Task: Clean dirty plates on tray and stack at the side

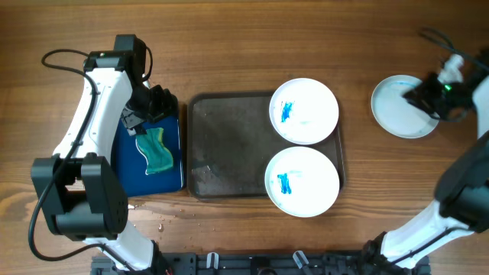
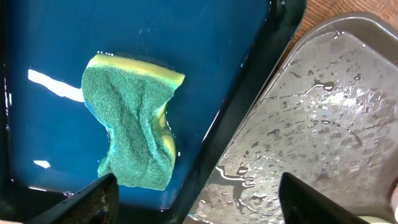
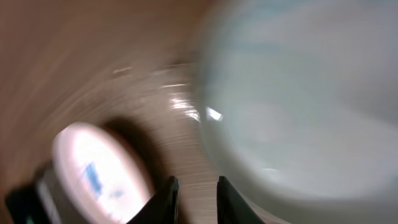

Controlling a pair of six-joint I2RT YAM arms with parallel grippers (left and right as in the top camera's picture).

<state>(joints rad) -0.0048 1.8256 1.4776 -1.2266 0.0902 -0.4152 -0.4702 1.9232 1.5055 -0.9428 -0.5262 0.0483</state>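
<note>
the far plate (image 1: 304, 111) and near plate (image 1: 302, 182) lie flat, face up, on the right end of the grey tray (image 1: 229, 145), blue smears not yet wiped. the third plate (image 1: 401, 107) sits on the table well to the right, likely to start the stack. round, the plates have no long axis; the tray's runs left to right. the right gripper (image 3: 193, 190), by that plate's rim, is narrowly apart on nothing. the left gripper (image 2: 196, 199) hangs wide apart over the sponge (image 2: 134, 124), probably to fetch it.
</note>
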